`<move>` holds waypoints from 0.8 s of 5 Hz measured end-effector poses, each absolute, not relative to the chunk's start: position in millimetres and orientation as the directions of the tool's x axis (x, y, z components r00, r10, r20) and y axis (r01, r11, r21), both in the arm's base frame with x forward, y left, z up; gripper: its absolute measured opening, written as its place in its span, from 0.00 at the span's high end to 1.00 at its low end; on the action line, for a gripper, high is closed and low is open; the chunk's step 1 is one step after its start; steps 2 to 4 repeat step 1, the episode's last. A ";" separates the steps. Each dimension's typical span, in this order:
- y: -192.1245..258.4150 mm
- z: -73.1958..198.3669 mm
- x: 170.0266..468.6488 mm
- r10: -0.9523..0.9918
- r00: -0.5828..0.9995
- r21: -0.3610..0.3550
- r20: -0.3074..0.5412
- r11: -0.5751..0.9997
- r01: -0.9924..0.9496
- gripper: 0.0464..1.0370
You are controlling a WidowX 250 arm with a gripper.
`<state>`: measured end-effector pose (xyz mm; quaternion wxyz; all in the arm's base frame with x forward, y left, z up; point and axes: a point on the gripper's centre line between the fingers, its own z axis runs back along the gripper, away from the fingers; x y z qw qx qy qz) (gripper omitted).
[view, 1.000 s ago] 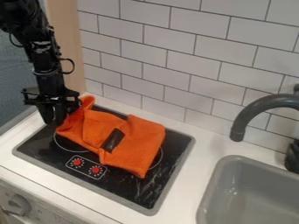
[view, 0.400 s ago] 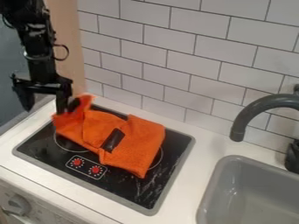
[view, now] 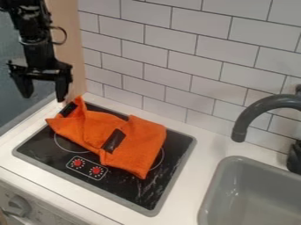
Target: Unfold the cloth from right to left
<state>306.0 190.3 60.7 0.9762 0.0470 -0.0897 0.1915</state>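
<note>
The black gripper (view: 44,97) hangs at the upper left, its two fingers spread wide with nothing between them. Its right fingertip is just above the cloth's upper left corner. An orange cloth (view: 140,147) lies rumpled across the stove top, with folds through its middle and left part. One dark patch shows near the cloth's centre and another at its upper left corner, where the fabric stands up in a peak.
Beneath the cloth is the black stove top (view: 126,193) with two red-marked dials printed on it. A grey sink (view: 220,193) and a dark faucet (view: 258,112) stand at the right. The tiled wall (view: 176,57) rises behind the counter.
The gripper has opened, let go of the cloth's left end and risen up and slightly left. That end has settled further left, uncovering a dark patch.
</note>
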 end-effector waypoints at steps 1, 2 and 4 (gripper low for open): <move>186.3 62.1 306.3 0.342 0.917 0.061 0.206 0.931 -0.361 0.04; 186.3 62.1 306.3 0.342 0.917 0.061 0.206 0.931 -0.361 0.04; 186.3 62.1 306.3 0.342 0.917 0.061 0.206 0.931 -0.361 0.04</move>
